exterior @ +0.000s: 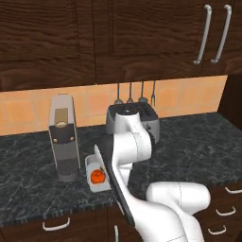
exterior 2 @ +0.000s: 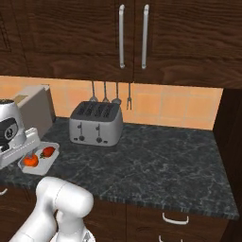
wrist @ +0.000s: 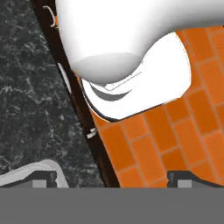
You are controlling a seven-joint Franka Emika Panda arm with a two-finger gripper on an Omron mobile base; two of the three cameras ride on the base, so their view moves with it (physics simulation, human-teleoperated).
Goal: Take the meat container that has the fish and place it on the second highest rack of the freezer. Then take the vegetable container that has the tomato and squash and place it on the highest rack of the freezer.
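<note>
A white tray (exterior 2: 38,160) holding the tomato and squash (exterior 2: 31,160) sits at the left of the right base frame on the dark tabletop (exterior 2: 156,160). A toaster (exterior 2: 96,123) stands at centre. The jaws stand wide, holding nothing.

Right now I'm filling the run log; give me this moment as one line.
gripper: open, empty | vegetable container: on counter, holds tomato and squash | toaster: at backsplash | freezer: unseen
</note>
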